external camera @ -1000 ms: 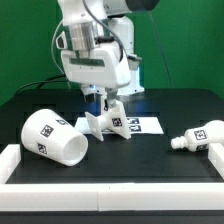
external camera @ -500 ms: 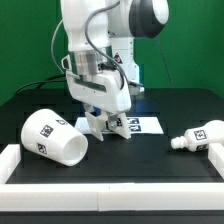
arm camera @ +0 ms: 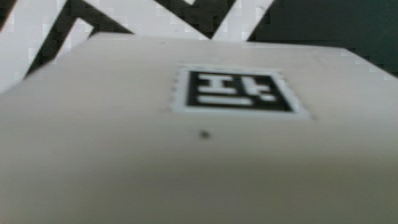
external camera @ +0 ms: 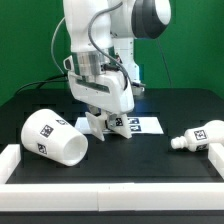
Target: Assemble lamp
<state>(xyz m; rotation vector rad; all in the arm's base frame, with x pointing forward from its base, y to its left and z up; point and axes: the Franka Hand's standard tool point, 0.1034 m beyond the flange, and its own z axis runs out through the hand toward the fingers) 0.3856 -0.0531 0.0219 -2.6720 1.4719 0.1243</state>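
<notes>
The white lamp base (external camera: 110, 125) lies on its side at the table's middle. My gripper (external camera: 100, 113) is lowered right onto it, and its fingers are partly open. In the wrist view the base's flat white face (arm camera: 160, 150) with one square tag (arm camera: 235, 92) fills the picture, and no fingers show. The large tapered shade (external camera: 52, 138) lies on its side at the exterior view's left. The rounded bulb (external camera: 196, 137) lies at the exterior view's right.
The marker board (external camera: 148, 125) lies flat just behind the base. A white raised rim (external camera: 110, 170) runs along the front of the black table (external camera: 140, 148) and up its sides. A green wall stands behind.
The arm has come down and turned a little, bringing the gripper from just above the base onto it. The shade and bulb have not moved.
</notes>
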